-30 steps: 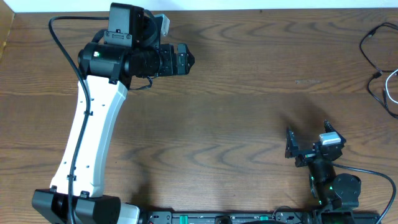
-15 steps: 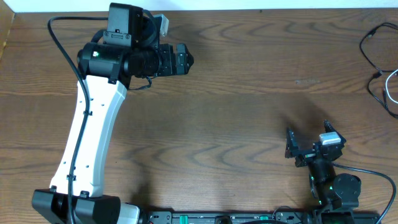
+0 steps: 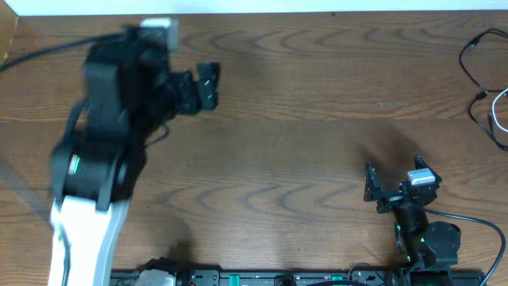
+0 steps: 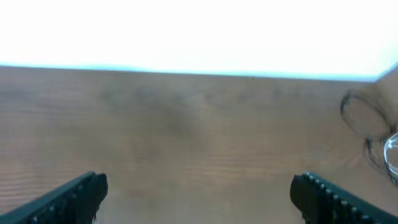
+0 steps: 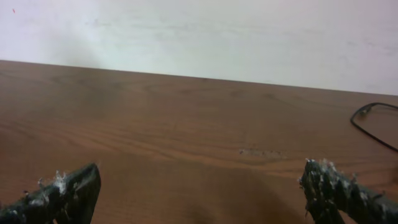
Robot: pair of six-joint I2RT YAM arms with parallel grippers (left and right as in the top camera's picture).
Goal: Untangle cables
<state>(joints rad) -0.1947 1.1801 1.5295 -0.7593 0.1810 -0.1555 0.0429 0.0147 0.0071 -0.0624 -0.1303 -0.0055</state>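
Observation:
The cables lie at the table's far right edge: a black cable and a white one. They show blurred at the right of the left wrist view, and a black loop shows in the right wrist view. My left gripper is open and empty at the back left, far from the cables; its jaws frame bare wood. My right gripper is open and empty near the front right, left of the cables; bare wood lies between its jaws.
The wooden table ends at a white wall along the back edge. The left arm's body covers the left side, blurred by motion. The right arm's base sits at the front edge.
The left arm has swung and pulled back; its gripper moved leftward and upward. The right arm and the cables have not moved.

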